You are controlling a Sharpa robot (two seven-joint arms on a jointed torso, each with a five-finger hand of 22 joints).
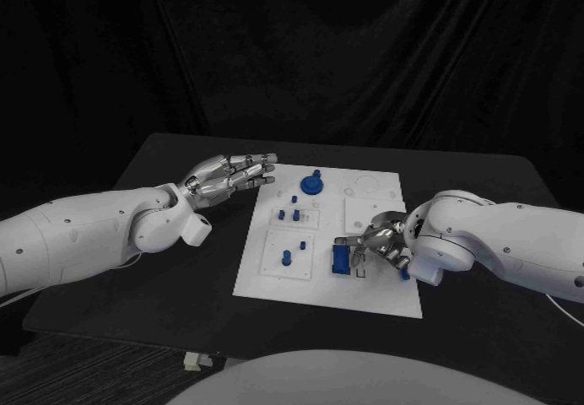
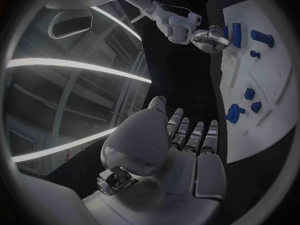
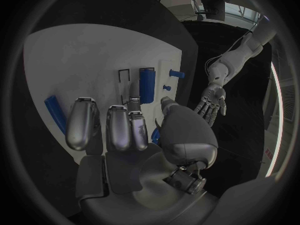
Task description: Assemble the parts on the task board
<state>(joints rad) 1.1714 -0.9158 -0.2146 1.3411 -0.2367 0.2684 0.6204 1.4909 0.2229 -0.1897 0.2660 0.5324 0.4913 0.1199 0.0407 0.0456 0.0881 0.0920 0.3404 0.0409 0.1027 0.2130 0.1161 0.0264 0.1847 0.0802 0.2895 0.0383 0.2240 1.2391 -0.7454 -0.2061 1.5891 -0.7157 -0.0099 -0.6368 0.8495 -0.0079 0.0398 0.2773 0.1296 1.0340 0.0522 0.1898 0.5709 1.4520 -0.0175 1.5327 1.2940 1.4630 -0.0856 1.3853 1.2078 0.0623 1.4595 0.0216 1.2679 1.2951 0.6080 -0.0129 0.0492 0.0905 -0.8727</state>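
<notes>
You have one white task board (image 1: 365, 291) lying in the middle of the black table (image 1: 159, 261), with dark curtains behind it. On the board you can count about seven blue parts: a round knobbed piece (image 1: 313, 182) near the far edge, one small peg (image 1: 294, 200) and two more (image 1: 281, 216) just below it, an upright peg (image 1: 286, 256) and a small one in the near-left panel, and a larger block (image 1: 341, 259) beside your right hand. Your left hand (image 1: 229, 177) hovers off the board's left edge, palm sideways, fingers straight, side by side and holding nothing. Your right hand (image 1: 385, 239) is over the board's near-right part, fingers curled down by the block; you cannot tell whether they grip it.
</notes>
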